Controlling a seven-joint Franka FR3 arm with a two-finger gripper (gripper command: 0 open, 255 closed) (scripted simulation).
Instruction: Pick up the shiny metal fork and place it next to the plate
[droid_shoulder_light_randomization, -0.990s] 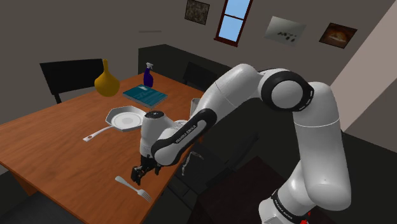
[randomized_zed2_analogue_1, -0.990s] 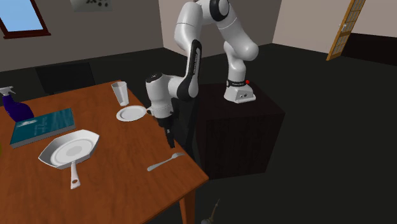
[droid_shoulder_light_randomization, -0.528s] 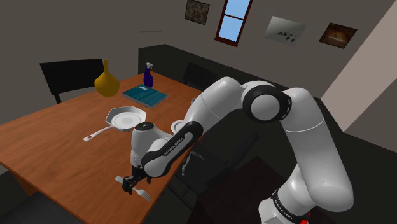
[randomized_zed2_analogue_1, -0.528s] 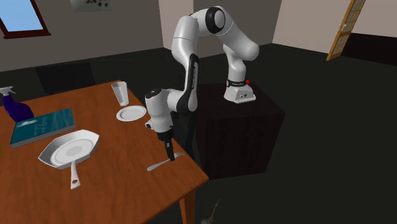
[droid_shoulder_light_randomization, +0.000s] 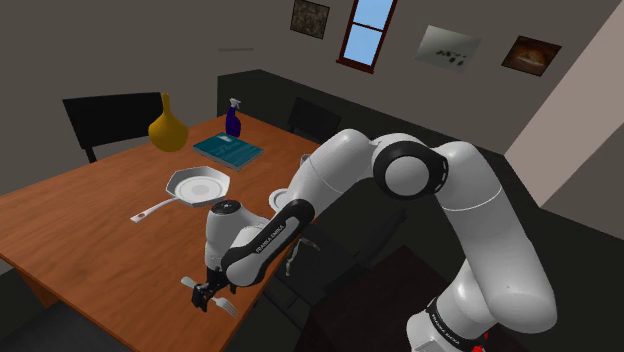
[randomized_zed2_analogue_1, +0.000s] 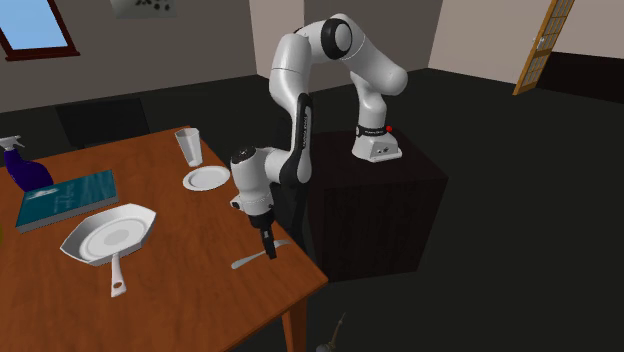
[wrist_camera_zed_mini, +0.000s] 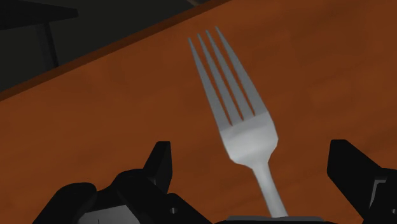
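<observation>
Fingers (wrist_camera_zed_mini: 159, 167): spread wide, one on each side of the fork (wrist_camera_zed_mini: 245, 124), with a gap on both sides. Neither finger touches it, so nothing is gripped. The fork's neck sits closer to one finger than to the other. Its tines point away from the hand and its handle runs back under the palm.

Gripper (randomized_zed2_analogue_1: 268, 248): pointing down, tips down at the table (randomized_zed2_analogue_1: 180, 290), straddling the fork (randomized_zed2_analogue_1: 248, 262). In the shoulder view the gripper (droid_shoulder_light_randomization: 207, 295) covers the fork's middle. The handle end and the tines of the fork (droid_shoulder_light_randomization: 228, 306) show on either side of it.

Fork: pale grey metal, lying flat on the brown wooden table (droid_shoulder_light_randomization: 80, 220), well apart from the plate (randomized_zed2_analogue_1: 207, 178). It is nearer the table's corner than the plate is.

Plate: small, white, round, near the table edge that faces the stand (randomized_zed2_analogue_1: 380, 200).
- Glass (randomized_zed2_analogue_1: 188, 146): just beside the plate, upright.
- White pan (randomized_zed2_analogue_1: 108, 237): near the plate, further in from that edge, with its handle pointing away from the plate.
- Teal book (randomized_zed2_analogue_1: 65, 197): beyond the pan from the plate.
- Blue spray bottle (randomized_zed2_analogue_1: 25, 165): just past the book, far from the plate.
- Yellow vase (droid_shoulder_light_randomization: 167, 128): also far from the plate, near the bottle (droid_shoulder_light_randomization: 233, 118).

Arm (randomized_zed2_analogue_1: 300, 90): it rises from the stand and folds down over the table edge past the plate.
</observation>
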